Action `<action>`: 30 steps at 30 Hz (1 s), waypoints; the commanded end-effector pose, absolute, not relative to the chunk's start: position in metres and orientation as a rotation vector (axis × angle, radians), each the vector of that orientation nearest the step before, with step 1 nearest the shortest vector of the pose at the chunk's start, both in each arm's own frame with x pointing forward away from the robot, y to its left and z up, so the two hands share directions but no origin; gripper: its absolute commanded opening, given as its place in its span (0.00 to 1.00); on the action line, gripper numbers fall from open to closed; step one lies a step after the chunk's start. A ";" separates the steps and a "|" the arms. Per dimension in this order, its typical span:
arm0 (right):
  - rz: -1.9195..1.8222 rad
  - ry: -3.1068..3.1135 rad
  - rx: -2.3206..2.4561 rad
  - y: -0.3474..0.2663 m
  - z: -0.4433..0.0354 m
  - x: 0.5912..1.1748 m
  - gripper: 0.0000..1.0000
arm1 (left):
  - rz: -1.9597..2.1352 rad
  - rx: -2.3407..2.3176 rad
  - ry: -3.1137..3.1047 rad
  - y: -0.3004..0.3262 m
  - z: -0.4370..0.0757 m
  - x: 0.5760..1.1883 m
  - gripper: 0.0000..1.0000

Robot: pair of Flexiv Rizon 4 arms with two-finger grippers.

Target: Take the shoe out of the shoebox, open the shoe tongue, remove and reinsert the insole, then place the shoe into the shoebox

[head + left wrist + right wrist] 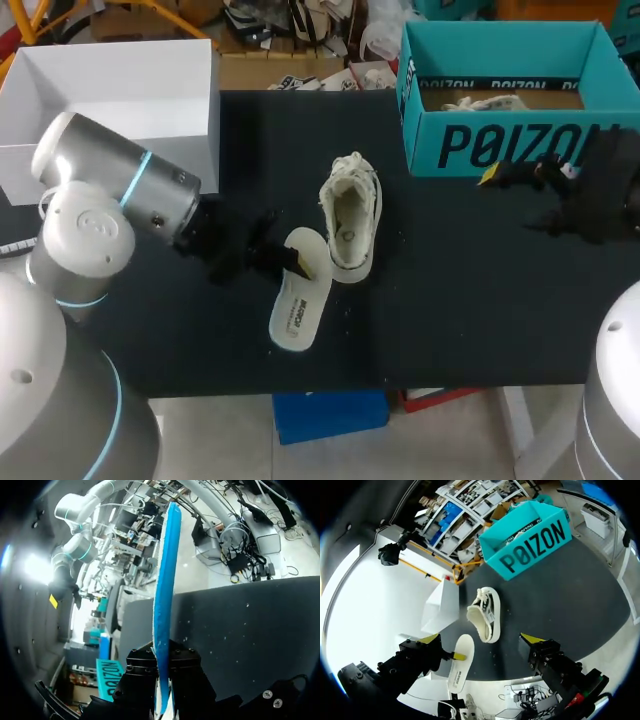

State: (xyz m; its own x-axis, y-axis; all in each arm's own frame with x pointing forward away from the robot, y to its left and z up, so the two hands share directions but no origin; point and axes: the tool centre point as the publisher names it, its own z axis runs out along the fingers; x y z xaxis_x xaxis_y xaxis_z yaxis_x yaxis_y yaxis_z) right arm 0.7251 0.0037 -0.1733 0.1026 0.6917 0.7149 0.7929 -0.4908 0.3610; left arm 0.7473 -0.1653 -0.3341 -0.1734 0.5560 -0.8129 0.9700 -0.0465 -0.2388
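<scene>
insole out, refit and boxing left

the shoe [352, 215] lies on the table [450, 300], clear of the teal shoebox [500, 145], and its mouth looks opened up. the left gripper [292, 262] pinches one end of the insole [296, 305], just beside the shoe. the right gripper [481, 640] gapes wide and empty. left to do, i judge: insole back in, shoe boxed

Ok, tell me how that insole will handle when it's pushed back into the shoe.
Probably light: the insole shows edge-on as a thin sheet. Likely bendy yet springy, curving only slightly while the left gripper pinches one end. It may buckle entering the shoe.
</scene>
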 end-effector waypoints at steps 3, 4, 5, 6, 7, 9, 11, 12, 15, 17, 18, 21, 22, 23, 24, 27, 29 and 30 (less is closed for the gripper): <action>-1.348 -1.520 -2.243 0.003 -0.173 0.724 1.00 | -1.210 1.686 1.753 -0.182 -0.335 0.780 0.00; -1.348 -1.520 -2.243 0.003 -0.173 0.724 1.00 | -1.211 1.695 1.754 -0.184 -0.335 0.783 0.00; -1.348 -1.520 -2.243 0.003 -0.173 0.724 1.00 | -1.210 1.704 1.754 -0.186 -0.334 0.786 0.00; -1.348 -1.520 -2.243 0.003 -0.173 0.724 1.00 | -1.213 1.709 1.755 -0.189 -0.334 0.789 0.00; -1.348 -1.520 -2.243 0.003 -0.173 0.724 1.00 | -1.212 1.717 1.753 -0.191 -0.334 0.791 0.00; -1.348 -1.520 -2.243 0.003 -0.173 0.724 1.00 | -1.240 1.717 1.751 -0.195 -0.333 0.795 0.00; -1.348 -1.520 -2.243 0.003 -0.173 0.724 1.00 | -1.241 1.725 1.749 -0.200 -0.333 0.797 0.00; -1.348 -1.520 -2.243 0.003 -0.173 0.724 1.00 | -1.249 1.730 1.749 -0.202 -0.334 0.798 0.00; -1.348 -1.520 -2.243 0.003 -0.173 0.724 1.00 | -1.281 1.741 1.753 -0.207 -0.338 0.798 0.00; -1.348 -1.520 -2.243 0.003 -0.173 0.724 1.00 | -1.292 1.750 1.760 -0.209 -0.340 0.799 0.00; -1.348 -1.520 -2.243 0.003 -0.173 0.724 1.00 | -1.289 1.758 1.764 -0.210 -0.341 0.800 0.00; -1.348 -1.520 -2.243 0.003 -0.173 0.724 1.00 | -1.282 1.772 1.774 -0.213 -0.343 0.802 0.00; -1.348 -1.520 -2.243 0.003 -0.173 0.724 1.00 | -1.284 1.772 1.778 -0.214 -0.344 0.803 0.00; -1.348 -1.520 -2.243 0.003 -0.173 0.724 1.00 | -1.284 1.775 1.782 -0.215 -0.345 0.804 0.00; -1.348 -1.520 -2.243 0.003 -0.173 0.724 1.00 | -1.278 1.777 1.787 -0.215 -0.346 0.805 0.00; -1.348 -1.520 -2.243 0.003 -0.173 0.724 1.00 | -1.283 1.777 1.802 -0.217 -0.350 0.809 0.00; -1.348 -1.520 -2.243 0.003 -0.173 0.724 1.00 | -1.282 1.780 1.815 -0.218 -0.353 0.811 0.00; -1.348 -1.520 -2.243 0.003 -0.173 0.724 1.00 | -1.275 1.782 1.819 -0.219 -0.354 0.812 0.00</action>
